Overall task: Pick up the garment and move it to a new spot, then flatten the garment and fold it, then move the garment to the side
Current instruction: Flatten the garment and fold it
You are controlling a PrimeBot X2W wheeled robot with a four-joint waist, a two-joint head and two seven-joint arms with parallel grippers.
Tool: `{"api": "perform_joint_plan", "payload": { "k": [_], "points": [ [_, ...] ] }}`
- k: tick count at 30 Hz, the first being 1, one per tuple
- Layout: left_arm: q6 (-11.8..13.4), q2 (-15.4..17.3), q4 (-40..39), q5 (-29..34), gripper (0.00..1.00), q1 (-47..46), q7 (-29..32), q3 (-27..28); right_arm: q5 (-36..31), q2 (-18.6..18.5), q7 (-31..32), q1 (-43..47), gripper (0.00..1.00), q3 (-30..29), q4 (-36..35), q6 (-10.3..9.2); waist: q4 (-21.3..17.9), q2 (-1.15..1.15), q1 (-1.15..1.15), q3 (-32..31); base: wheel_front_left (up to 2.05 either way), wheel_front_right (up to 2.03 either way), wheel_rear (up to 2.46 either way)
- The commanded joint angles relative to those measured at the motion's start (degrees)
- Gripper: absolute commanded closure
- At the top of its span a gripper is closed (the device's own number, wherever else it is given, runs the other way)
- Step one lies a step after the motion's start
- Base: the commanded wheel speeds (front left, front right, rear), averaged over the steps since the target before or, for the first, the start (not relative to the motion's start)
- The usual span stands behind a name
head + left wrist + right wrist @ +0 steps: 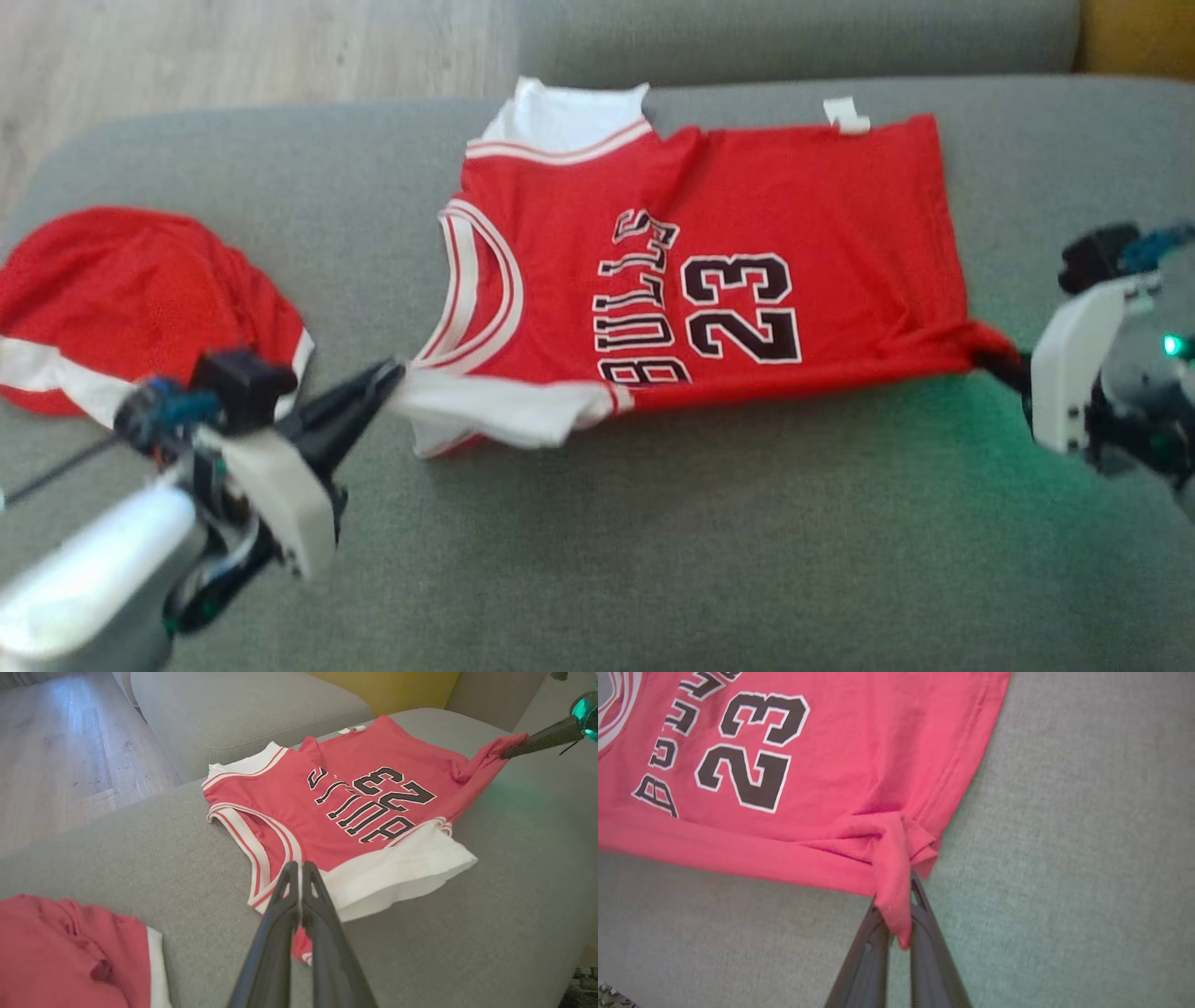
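The garment (738, 215) is a red jersey with white trim, black "BULLS" lettering and the number 23, spread sideways on the grey couch seat. My left gripper (397, 373) is shut on its white shoulder strap, and the left wrist view shows the garment (336, 812) with the left gripper (299, 868) pinching that strap. At the opposite end my right gripper (994, 359) is shut on the near hem corner, which is drawn into a point. The right wrist view has the garment (859, 765) with its bunched corner clamped in the right gripper (903, 891).
A second red cloth with a white band (121, 299) lies bunched at the left of the couch seat (653, 541), close to my left arm. The couch back (794, 37) runs behind. Wooden floor (187, 56) lies beyond the left end.
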Motion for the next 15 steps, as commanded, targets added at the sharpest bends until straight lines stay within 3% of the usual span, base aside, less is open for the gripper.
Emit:
{"api": "perform_joint_plan", "payload": {
  "k": [1,15],
  "points": [
    [-0.6,1.4,0.4,0.7,1.00,-5.6,0.6,2.6,-1.3,-0.5,0.3,-2.1,1.00,-1.0,-0.1,-0.05,-0.6,0.00,-0.01,2.5,0.00,0.00,0.00],
    [-2.0,-2.6,13.8,4.7,1.00,-23.6,2.5,-6.5,-6.5,4.5,2.2,-10.1,1.00,-2.8,4.5,-0.05,-2.1,0.00,-0.01,9.6,0.00,0.00,0.00]
  ]
}}
